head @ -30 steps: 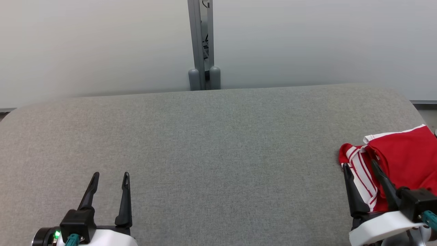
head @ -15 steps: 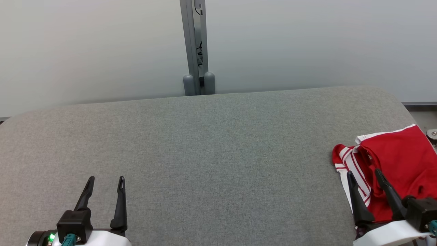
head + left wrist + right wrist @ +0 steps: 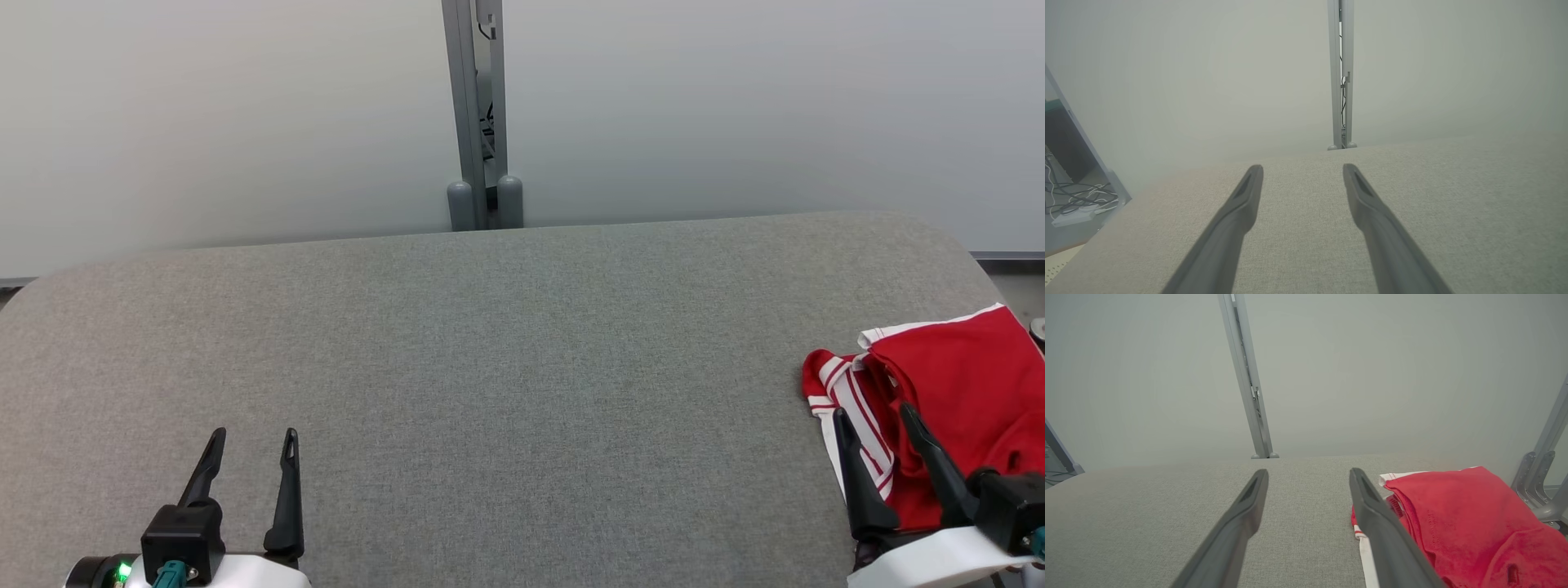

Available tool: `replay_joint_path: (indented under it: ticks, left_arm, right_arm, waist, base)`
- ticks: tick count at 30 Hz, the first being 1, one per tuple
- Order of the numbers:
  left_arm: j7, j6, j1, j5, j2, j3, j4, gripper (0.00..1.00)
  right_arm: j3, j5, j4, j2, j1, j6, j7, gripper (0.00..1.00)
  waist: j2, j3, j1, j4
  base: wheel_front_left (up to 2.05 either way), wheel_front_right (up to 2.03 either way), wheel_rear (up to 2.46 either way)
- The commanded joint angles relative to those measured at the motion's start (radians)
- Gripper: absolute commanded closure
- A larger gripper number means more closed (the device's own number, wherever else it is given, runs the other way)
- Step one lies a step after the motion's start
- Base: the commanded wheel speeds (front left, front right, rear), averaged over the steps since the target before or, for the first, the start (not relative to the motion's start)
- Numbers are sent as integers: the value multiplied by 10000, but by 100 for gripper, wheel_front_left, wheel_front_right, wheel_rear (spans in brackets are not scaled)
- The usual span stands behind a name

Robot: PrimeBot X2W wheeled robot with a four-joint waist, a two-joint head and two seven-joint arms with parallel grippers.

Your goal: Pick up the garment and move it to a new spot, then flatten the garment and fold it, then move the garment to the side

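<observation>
left fingers (image 3: 287, 482) and right fingers (image 3: 853, 474) spread wide, gripping nothing — red garment (image 3: 963, 384) on bench (image 3: 522, 367), just beside the right pair.

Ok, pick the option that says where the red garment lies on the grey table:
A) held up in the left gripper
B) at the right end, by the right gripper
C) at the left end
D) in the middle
B: the red garment lies at the right end of the table, beside the open right gripper.
</observation>
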Motion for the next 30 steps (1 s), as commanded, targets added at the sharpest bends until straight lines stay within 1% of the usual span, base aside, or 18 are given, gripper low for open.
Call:
replay_joint_path:
  ticks: [1,9,10,14,30]
  left_arm:
    - [-14,37,67,18,33,5,-40,0]
    - [-48,89,101,-56,62,-17,-66,0]
    - [-11,32,42,-30,11,-37,-34,100]
    - [-13,12,195,-191,-185,-155,176,100]
    - [-254,-817,-255,-2999,-652,-62,496,100]
  right_arm:
    - [-58,60,-78,-26,62,-2,39,0]
    - [-120,126,-136,-25,73,-2,56,0]
    - [-63,96,-41,0,4,0,60,100]
    - [-70,255,325,96,41,0,146,100]
    - [-1219,3013,1289,-116,-843,0,1495,100]
  waist:
    - [0,-7,0,0]
    - [0,16,0,15]
    - [0,17,0,14]
    - [0,23,0,17]
    - [0,93,0,64]
  base:
    - [0,0,0]
    - [0,0,0]
    - [0,0,0]
    - [0,0,0]
    - [0,0,0]
